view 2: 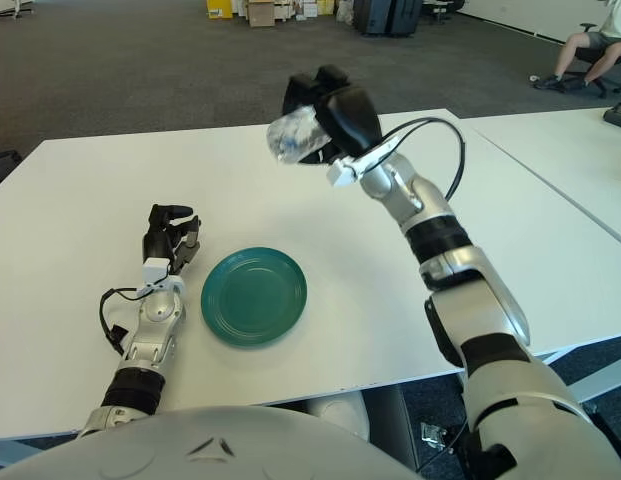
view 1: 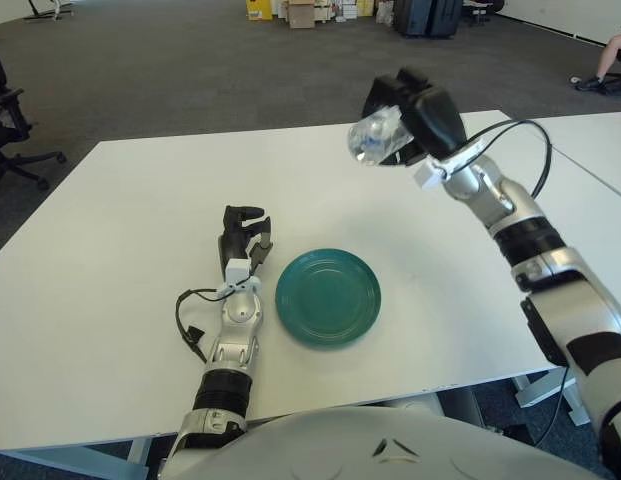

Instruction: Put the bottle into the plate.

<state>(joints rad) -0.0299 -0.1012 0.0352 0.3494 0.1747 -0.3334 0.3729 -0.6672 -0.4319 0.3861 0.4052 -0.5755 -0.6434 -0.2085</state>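
**Ana:** Bottle (view 1: 373, 139) first: where is it?

**Ben:** Up in the air over the far half of the white surface (view 1: 110, 250), gripped by the right robot hand (view 1: 415, 110). It is clear plastic and lies roughly on its side, its free end pointing toward the robot's left. The dark fingers are wrapped around its other end, so that hand is clamped on it.

**Ana:** And the plate?

**Ben:** The green plate (view 1: 328, 297) sits flat on the surface, nearer the robot than the bottle and well apart from it. Its dish holds nothing; only the bare green glaze shows.

**Ana:** Is anything inside the bottle?

**Ben:** I cannot tell; it looks transparent, with only glints showing.

**Ana:** What about the other arm?

**Ben:** The left robot hand (view 1: 241, 240) shows just beside the plate, on the plate's left, the forearm stretched along the surface. Its dark fingers are partly bent and hold nothing. A black cable (view 1: 186, 320) loops out beside that forearm.

**Ana:** Anything further back?

**Ben:** An office chair (view 1: 12, 130) stands on the grey carpet at the far left.
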